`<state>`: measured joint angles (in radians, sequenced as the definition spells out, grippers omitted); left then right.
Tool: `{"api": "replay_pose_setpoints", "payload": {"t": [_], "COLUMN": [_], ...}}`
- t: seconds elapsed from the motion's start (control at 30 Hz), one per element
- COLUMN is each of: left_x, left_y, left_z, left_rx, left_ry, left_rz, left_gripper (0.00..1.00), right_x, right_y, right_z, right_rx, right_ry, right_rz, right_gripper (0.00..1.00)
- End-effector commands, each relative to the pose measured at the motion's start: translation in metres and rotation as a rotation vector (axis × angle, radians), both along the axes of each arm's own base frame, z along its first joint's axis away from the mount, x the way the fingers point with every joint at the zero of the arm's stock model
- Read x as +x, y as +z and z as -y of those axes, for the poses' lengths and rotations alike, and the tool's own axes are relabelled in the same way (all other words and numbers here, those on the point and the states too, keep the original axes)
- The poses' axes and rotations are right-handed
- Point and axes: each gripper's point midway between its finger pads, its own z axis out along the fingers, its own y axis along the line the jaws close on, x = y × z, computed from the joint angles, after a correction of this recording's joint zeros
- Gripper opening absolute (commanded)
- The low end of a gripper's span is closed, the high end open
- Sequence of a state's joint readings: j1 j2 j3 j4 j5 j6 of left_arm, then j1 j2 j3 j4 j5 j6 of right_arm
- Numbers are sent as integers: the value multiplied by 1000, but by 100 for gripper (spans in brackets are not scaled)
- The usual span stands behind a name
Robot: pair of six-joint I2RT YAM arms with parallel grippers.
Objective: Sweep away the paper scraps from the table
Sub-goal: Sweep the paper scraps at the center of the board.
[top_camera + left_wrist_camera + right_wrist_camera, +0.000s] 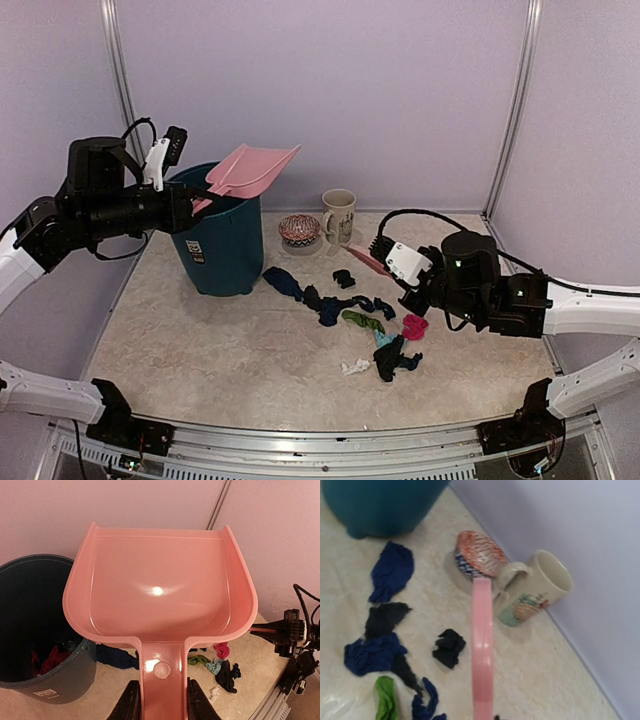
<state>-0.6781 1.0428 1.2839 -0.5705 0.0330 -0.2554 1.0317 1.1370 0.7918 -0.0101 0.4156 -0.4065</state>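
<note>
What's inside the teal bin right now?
Red and dark scraps lie at the bottom of the bin; the pink dustpan hides part of the inside.

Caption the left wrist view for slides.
Left gripper holds an empty pink plastic dustpan by its handle beside the round teal bin, above crumpled paper scraps on the beige table.

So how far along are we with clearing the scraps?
Done: some crumpled scraps lie inside the dark teal plastic bin. In hand: left fingers grip the empty pink plastic dustpan raised over it; right fingers hold the pink brush handle. Left: many coloured paper scraps lie strewn on the beige mottled table.
</note>
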Motion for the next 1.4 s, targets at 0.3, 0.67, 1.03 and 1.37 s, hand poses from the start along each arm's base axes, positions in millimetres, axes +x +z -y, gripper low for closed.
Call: {"api": "replay_pose_setpoints", "payload": {"t": [0.3, 0.67, 1.03, 1.37], "left_x": [-8, -7, -18, -15], "left_y": [-8, -31, -43, -50], "left_z": [31, 38, 37, 33], "left_rx": [114, 161, 143, 157], "left_ry": [-77, -108, -155, -123], "left_rz": [167, 171, 176, 162], "left_gripper": [0, 0, 0, 0], "right_x": [-17, -19, 16, 71], "right_y": [-29, -42, -57, -57], "right_z": [-31, -49, -70, -103], "right_rx": [-194, -269, -385, -453], "right_ry": [256, 355, 375, 345], "right_rz": [72, 97, 167, 283], "right_gripper": [0, 0, 0, 0]}}
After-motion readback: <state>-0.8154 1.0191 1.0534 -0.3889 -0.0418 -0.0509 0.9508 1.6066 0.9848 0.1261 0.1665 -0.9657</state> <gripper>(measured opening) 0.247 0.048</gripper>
